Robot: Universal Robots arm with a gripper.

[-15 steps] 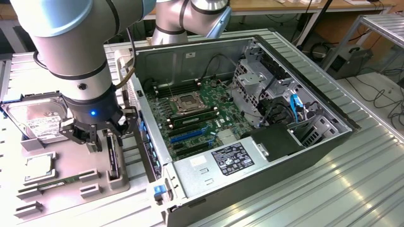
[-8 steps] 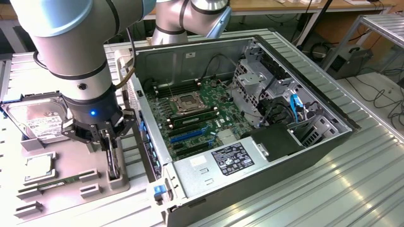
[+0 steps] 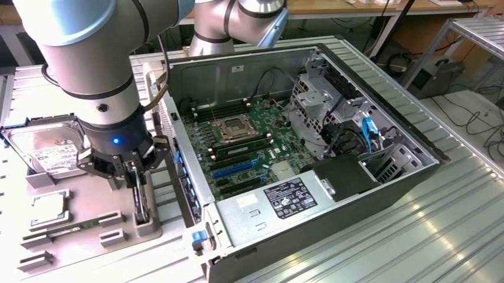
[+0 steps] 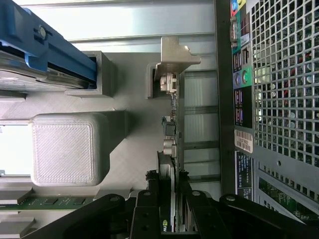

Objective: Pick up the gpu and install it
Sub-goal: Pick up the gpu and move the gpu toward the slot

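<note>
The gpu (image 3: pixel 141 203) is a thin dark card standing on edge in a slot of the grey holder tray (image 3: pixel 94 200), just outside the open computer case (image 3: pixel 331 194). My gripper (image 3: pixel 132 172) reaches straight down over the card's top edge. In the wrist view the gpu (image 4: pixel 172 124) runs away from me to its silver end bracket (image 4: pixel 175 54). My gripper (image 4: pixel 168 177) has one black finger pressed against each face of the card, shut on it. The card still sits in its holder.
A silver hard drive (image 3: pixel 47 147) with blue rails (image 4: pixel 45 45), a processor chip (image 3: pixel 49 209) and a green memory stick (image 3: pixel 72 227) also sit on the tray. The motherboard (image 3: pixel 244 147) with blue slots (image 3: pixel 232 171) lies inside the case. The case's mesh back panel (image 4: pixel 284 74) stands close beside the card.
</note>
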